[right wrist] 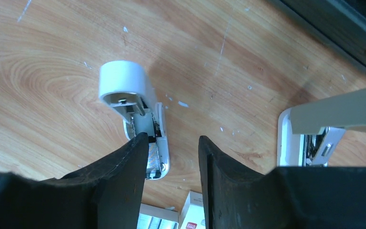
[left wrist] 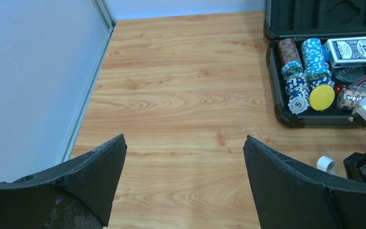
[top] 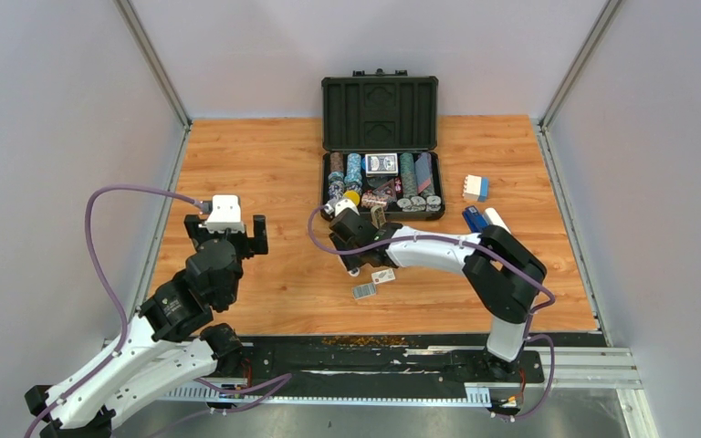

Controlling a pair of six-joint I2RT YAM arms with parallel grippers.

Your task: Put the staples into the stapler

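Right pincer (right wrist: 171, 143) half-spread, tips low over the table (right wrist: 52, 57) — left pincer (left wrist: 185, 152) wide apart

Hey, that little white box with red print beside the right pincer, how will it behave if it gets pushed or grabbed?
The staple box looks like thin cardboard, so a hard squeeze would probably crush it. Being tiny and flat on the smooth table, it would likely slide rather than tip.

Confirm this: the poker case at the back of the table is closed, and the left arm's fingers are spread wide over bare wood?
No: the poker case is open, lid raised, chips showing, per the top view. The left fingers are spread wide over bare wood.
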